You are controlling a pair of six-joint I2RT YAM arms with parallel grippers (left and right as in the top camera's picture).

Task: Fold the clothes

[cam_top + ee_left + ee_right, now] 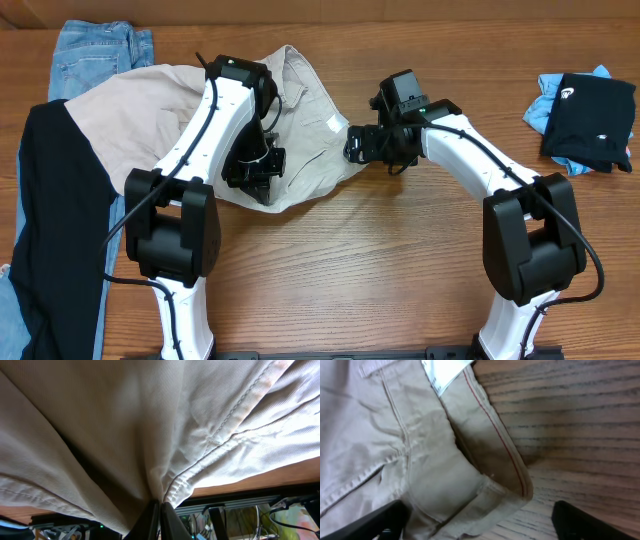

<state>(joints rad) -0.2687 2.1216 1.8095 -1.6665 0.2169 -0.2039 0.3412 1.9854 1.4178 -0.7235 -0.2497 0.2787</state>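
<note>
Overhead view: khaki trousers [310, 125] are lying crumpled at the far centre-left of the worktop [380, 260]. Likely faults: the thin gather of cloth may be slipping from the left pincer [255, 170] if it is raised sharply, and the right pincer [358, 143] may be catching only one layer, skewing the fold. Left arm is reaching across the trousers, its pincer clenching bunched fabric. Right arm is bending inward, its pincer released, fingers [380, 520] straddling the waistband corner [505, 495] at the trousers' right edge.
</note>
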